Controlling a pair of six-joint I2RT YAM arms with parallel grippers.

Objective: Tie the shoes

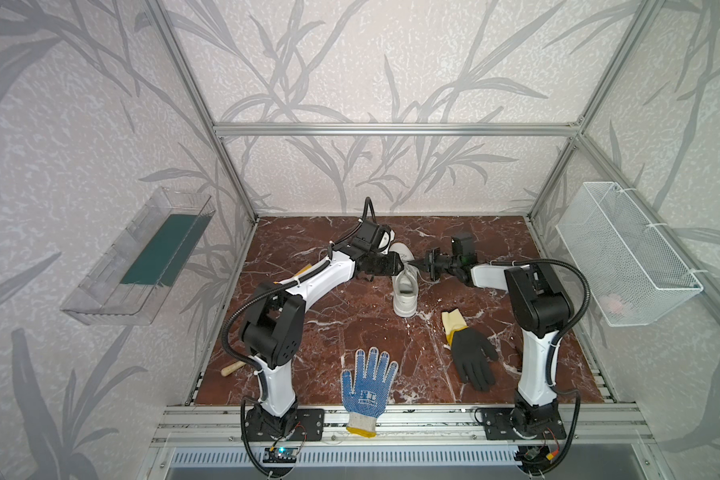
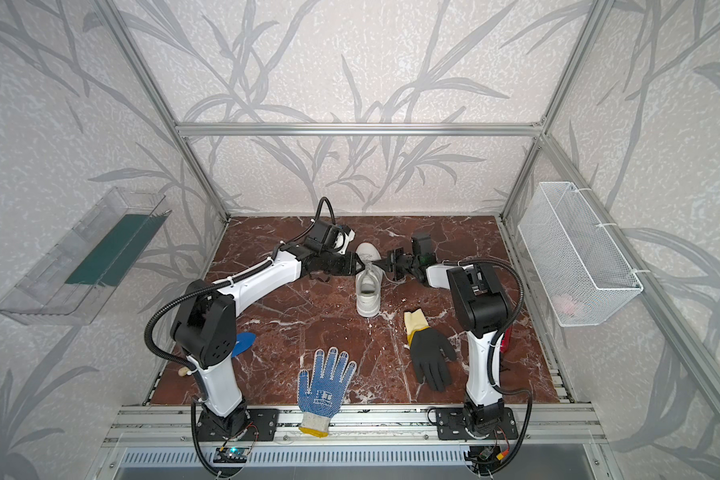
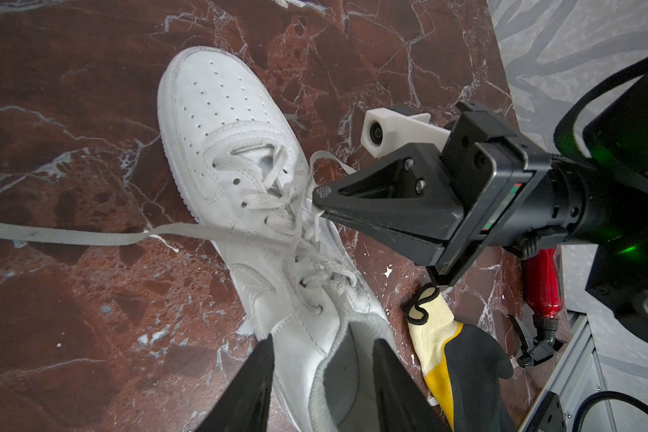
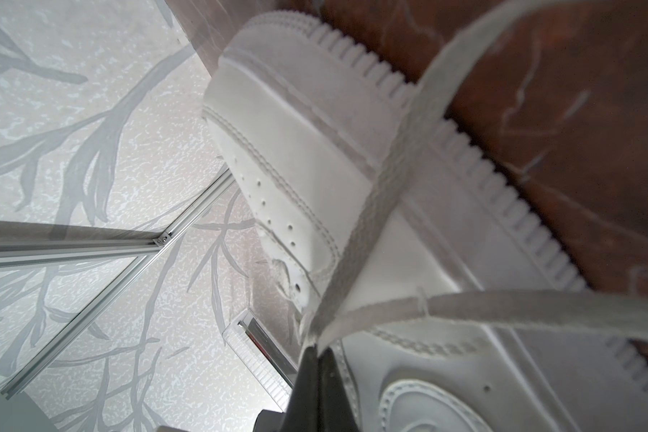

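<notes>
**Right jaws pinch a lace; left jaws stand half open**

The sneaker (image 1: pixel 405 297) sits upright on the tabletop (image 1: pixel 329 332), back of centre, toe toward the back. The right jaws are closed tight on a lace (image 4: pixel 382 187) at the sneaker's right side, two strands running out from the tips. The left jaws stand partly open over the heel collar, gripping nothing. Another lace end (image 3: pixel 64 236) stretches away across the tabletop.

White sneaker (image 2: pixel 368 293) on desk (image 2: pixel 292 316), toe toward 12 o'clock. Left tool (image 2: pixel 361 265) from 9 o'clock and right tool (image 2: pixel 378 264) from 3 o'clock meet over its laces (image 2: pixel 371 275); blue-dotted glove (image 2: pixel 324 384) at 6 o'clock.
</notes>
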